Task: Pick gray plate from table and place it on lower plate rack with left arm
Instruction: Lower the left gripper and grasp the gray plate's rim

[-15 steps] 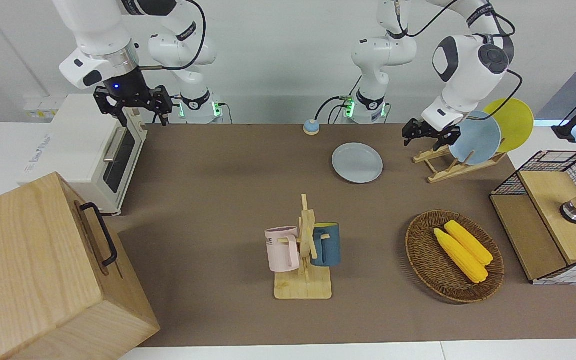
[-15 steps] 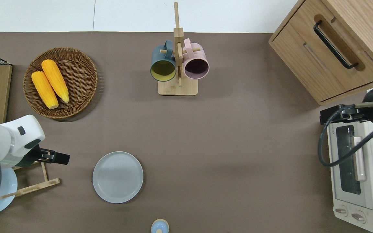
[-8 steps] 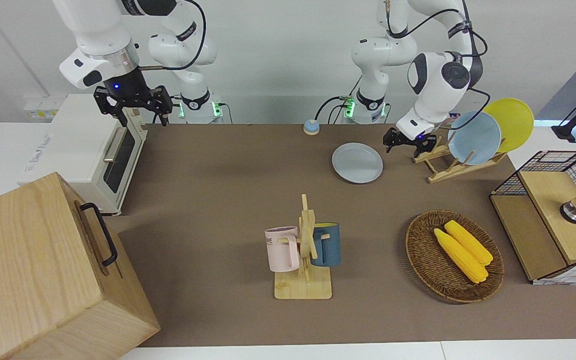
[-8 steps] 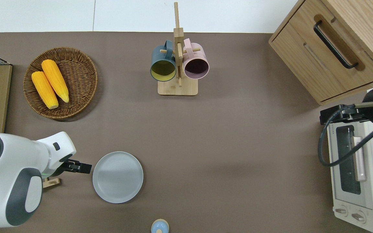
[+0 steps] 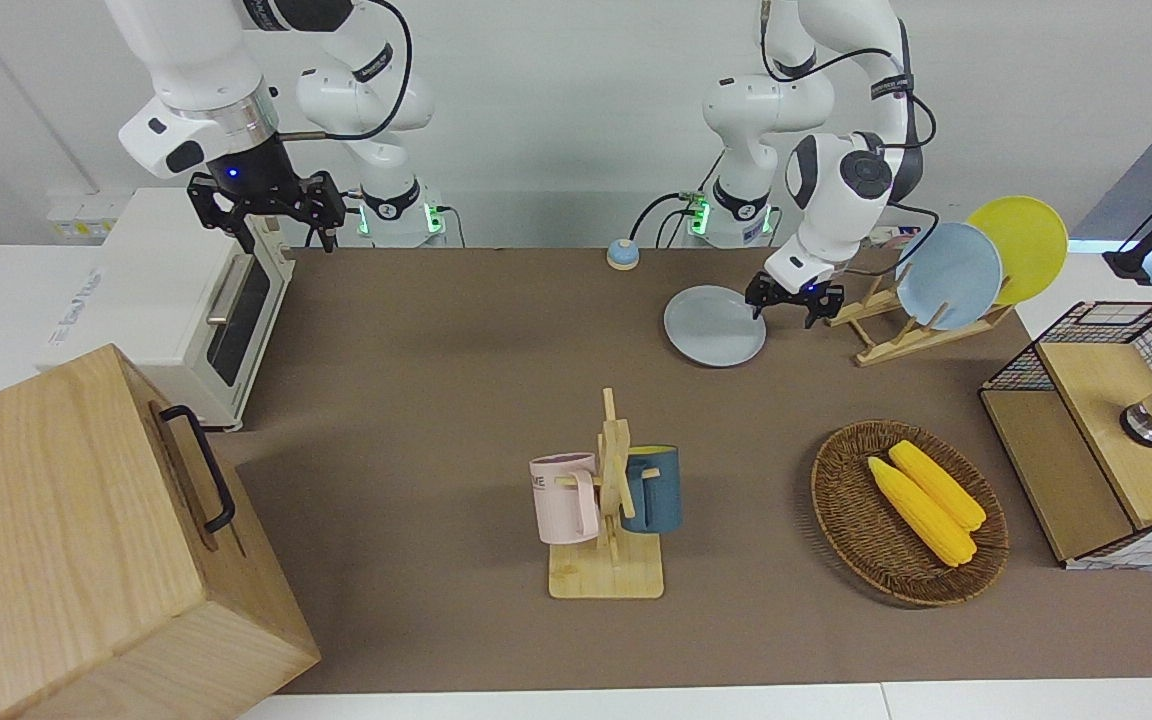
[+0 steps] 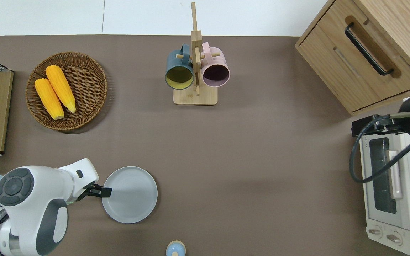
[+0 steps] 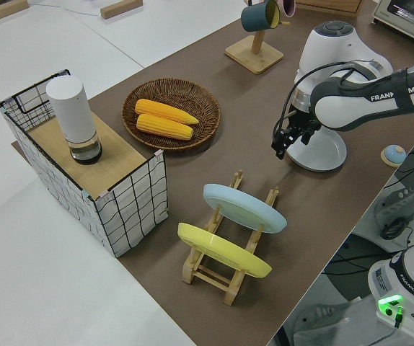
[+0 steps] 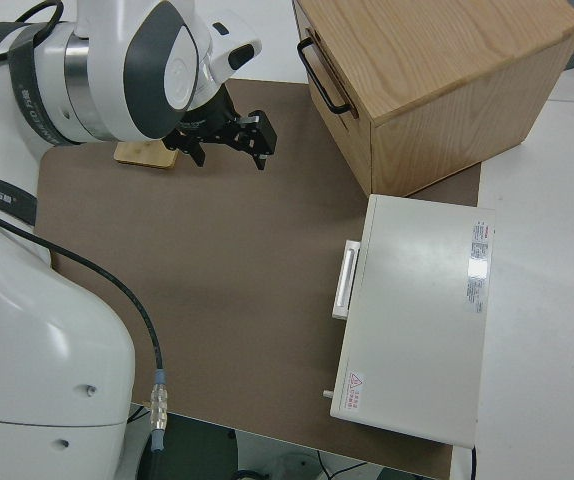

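— Where's the round pale gray plate (image 6: pixel 129 195)?

— Flat on the brown table (image 6: pixel 247 149), beside the small light-wood dish rack (image 5: pixel 884 330). My left gripper (image 5: pixel 784 302) hovers at its rack-side rim, fingers spread, holding nothing. The right arm is parked.

— How will you do it well?

— I'd straddle the raised rim and bite squarely. Bare table lies around the plate; the tilted light blue plate (image 5: pixel 948 275) crowds the rack.

Glossy gray plate (image 6: pixel 129 195), light-wood lower plate rack (image 7: pixel 225 277)
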